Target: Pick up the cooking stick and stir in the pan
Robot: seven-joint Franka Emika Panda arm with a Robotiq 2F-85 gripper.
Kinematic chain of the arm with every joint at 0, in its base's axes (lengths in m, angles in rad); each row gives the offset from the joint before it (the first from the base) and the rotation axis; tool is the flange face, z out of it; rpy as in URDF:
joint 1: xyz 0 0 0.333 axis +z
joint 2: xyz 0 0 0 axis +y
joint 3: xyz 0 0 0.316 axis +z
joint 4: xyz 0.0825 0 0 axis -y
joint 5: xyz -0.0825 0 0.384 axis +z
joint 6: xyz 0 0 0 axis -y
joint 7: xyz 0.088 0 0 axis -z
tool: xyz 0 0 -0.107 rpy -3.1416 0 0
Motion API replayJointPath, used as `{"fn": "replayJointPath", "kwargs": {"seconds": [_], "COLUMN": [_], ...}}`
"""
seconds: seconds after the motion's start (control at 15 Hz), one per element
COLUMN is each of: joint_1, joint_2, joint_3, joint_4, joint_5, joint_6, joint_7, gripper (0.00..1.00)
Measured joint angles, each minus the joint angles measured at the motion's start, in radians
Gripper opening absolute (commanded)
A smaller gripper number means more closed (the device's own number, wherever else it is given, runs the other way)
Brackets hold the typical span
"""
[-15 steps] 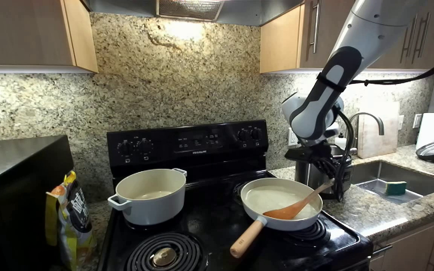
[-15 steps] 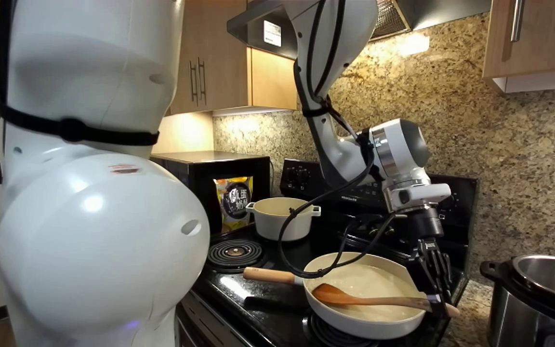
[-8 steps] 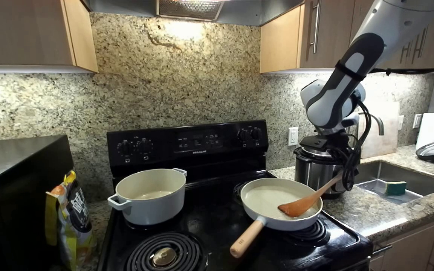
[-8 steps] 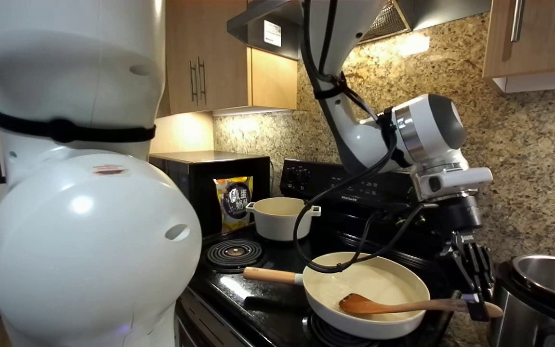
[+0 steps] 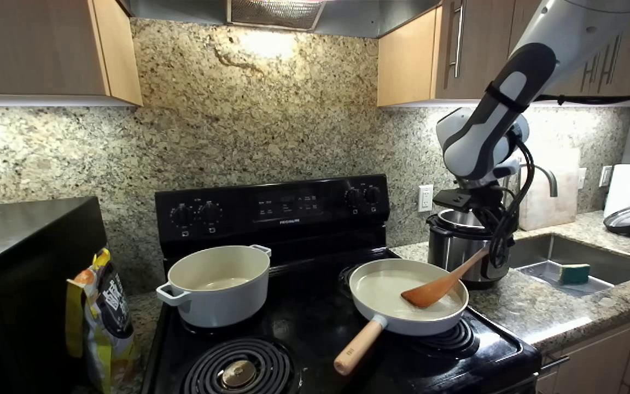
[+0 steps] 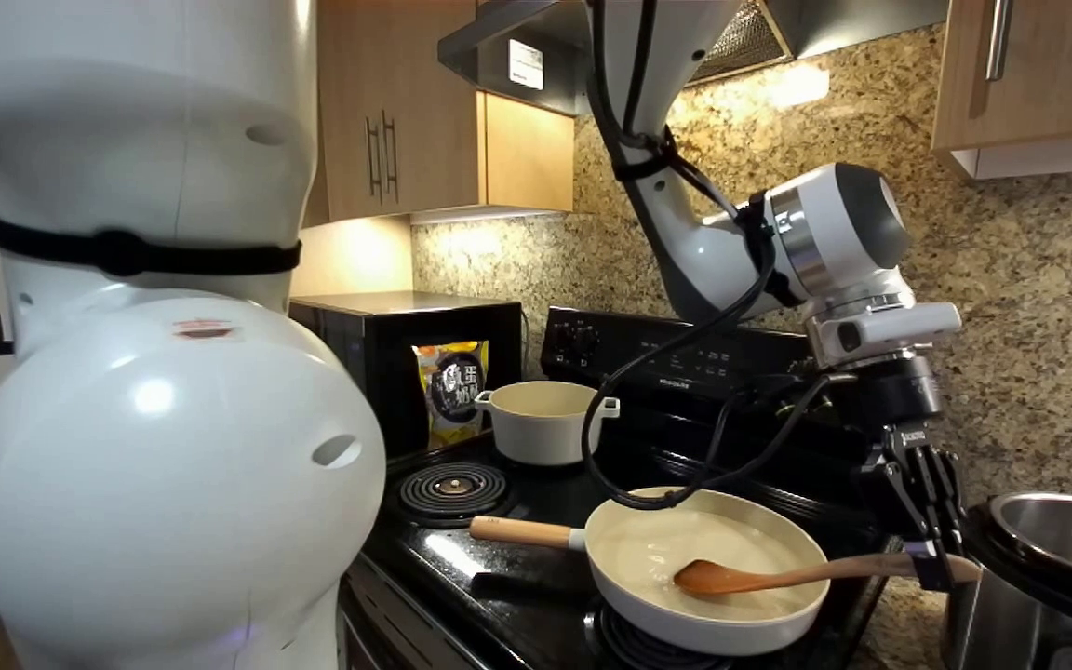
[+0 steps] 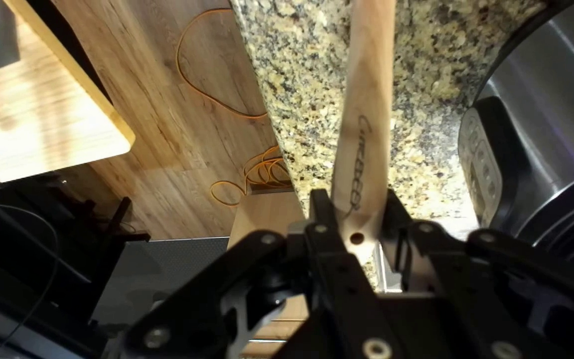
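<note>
- My gripper (image 7: 358, 207) is clamping the stick (image 6: 820, 571) near its holed end, fingers (image 7: 321, 202) pressing on both sides.
- The stick is slanting down over the rim of the pan (image 6: 713, 635); its blade (image 5: 424, 295) is lying inside, near the middle. Bottom contact: I am not making it out.
- Step, by judgement: I am taking this as stirring, pick-up done.
- Risk: I am gripping far from the blade, so drag there could be twisting the stick between my fingers.
- Risk: reaching farther outward could be dragging the blade up over the rim and out.
- Risk: pushing hard against the side could be sliding the pan on its burner (image 5: 457, 335); I am seeing nothing bracing it.
- Risk: in an exterior view a slack cable (image 5: 503, 241) is crossing the stick's end, touching or apart I cannot tell; turning my wrist could be snagging it.
- Risk: the steel pot (image 6: 1011, 614) is standing on the counter (image 7: 307, 99) near my fingers; swinging wide that way could be knocking it.
</note>
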Motion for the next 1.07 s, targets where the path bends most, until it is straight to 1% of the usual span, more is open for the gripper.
{"fn": "replayJointPath", "kwargs": {"seconds": [0.27, 0.47, 0.8, 1.07], "joint_1": [0.002, 0.009, 0.041, 0.069], "joint_2": [0.01, 0.022, 0.075, 0.132], "joint_3": [0.017, 0.032, 0.053, 0.062], "joint_4": [0.046, 0.088, 0.138, 0.155], "joint_5": [0.036, 0.04, 0.04, 0.04], "joint_6": [-0.001, -0.006, -0.014, -0.016], "joint_7": [0.0, 0.004, 0.01, 0.01], "gripper": [0.1, 0.1, 0.1, 0.1]}}
